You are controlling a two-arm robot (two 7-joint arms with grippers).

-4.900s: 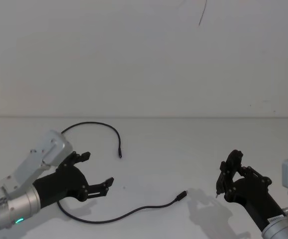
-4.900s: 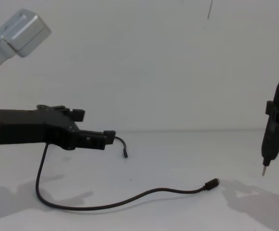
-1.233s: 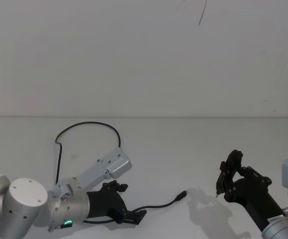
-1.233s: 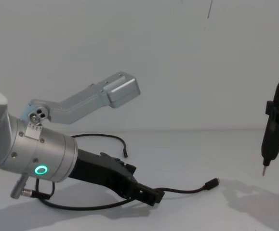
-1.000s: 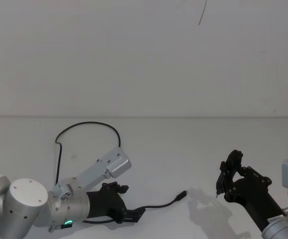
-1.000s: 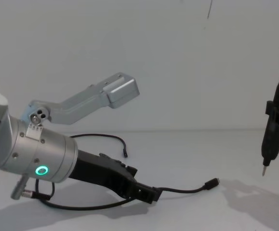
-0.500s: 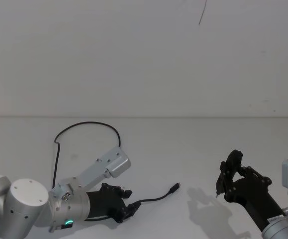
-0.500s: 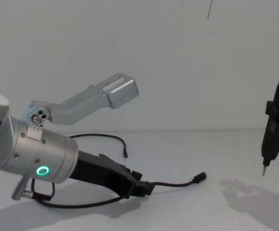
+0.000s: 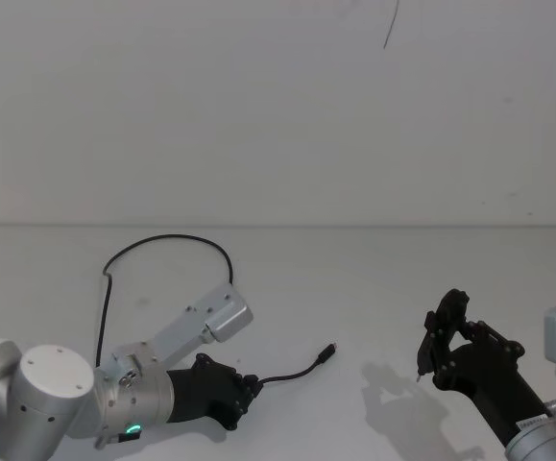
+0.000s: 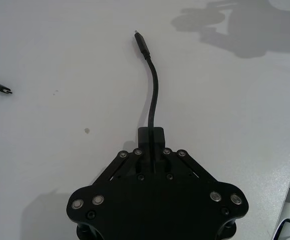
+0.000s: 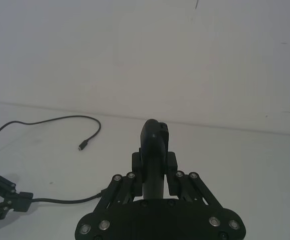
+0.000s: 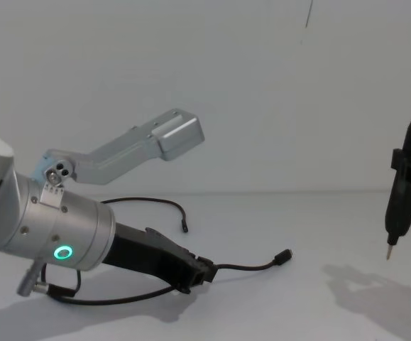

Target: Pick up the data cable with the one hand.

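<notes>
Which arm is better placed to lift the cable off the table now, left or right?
Left. The left hand is shut on the cable a short way behind its plug. The right hand is off to the side, apart from the cable and holding a pen-like tool.

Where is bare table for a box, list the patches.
Free: the table middle between the data cable plug and the right gripper holding a black tool, and the far strip along the wall. Crowded: left, the cable's loop and the left gripper clamping it.
</notes>
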